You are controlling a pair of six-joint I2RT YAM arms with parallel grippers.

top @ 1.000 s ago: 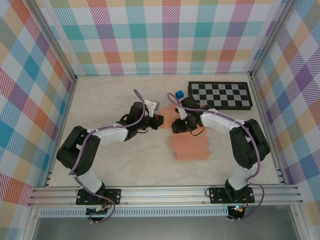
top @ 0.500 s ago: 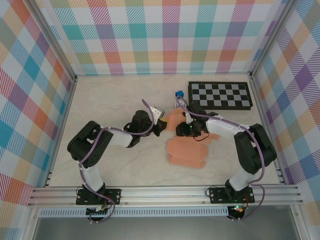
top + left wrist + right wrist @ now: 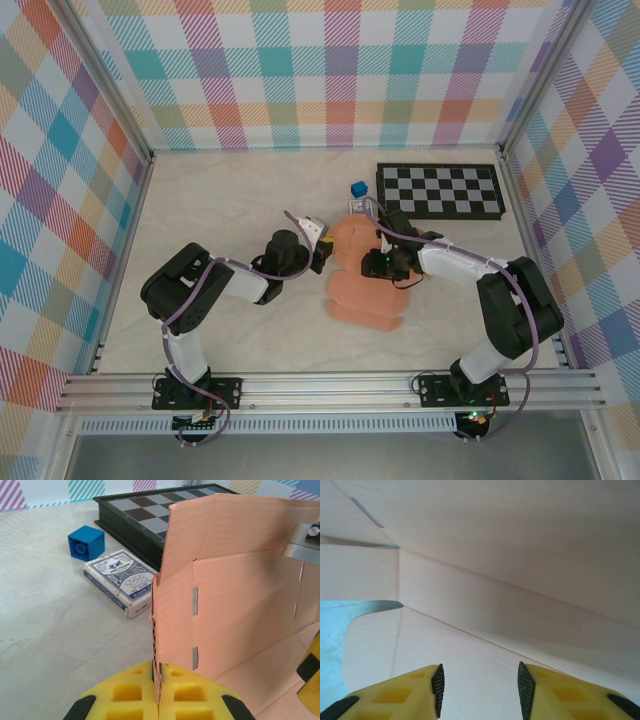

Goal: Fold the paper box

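The paper box [image 3: 360, 290] is a salmon-orange die-cut cardboard sheet, partly folded, with one panel raised upright near the table's middle. My left gripper [image 3: 159, 672] is shut on the edge of that upright panel [image 3: 235, 580]; the corrugated edge is pinched between the yellow fingers. In the top view the left gripper [image 3: 322, 252] meets the sheet from the left. My right gripper [image 3: 479, 687] stands open, its fingers spread over a flat panel of the paper box [image 3: 485, 610], with a crease running across just ahead. It sits at the sheet's right side [image 3: 385, 262].
A black checkerboard [image 3: 440, 190] lies at the back right. A small blue cube [image 3: 358, 188] and a blue-white card pack [image 3: 120, 580] lie just behind the sheet. Plaid walls enclose the table on three sides.
The raised panel has been lowered a little and the sheet has shifted forward-left. Only the right gripper has moved slightly toward the near side with it. The right gripper's jaws have narrowed a little.
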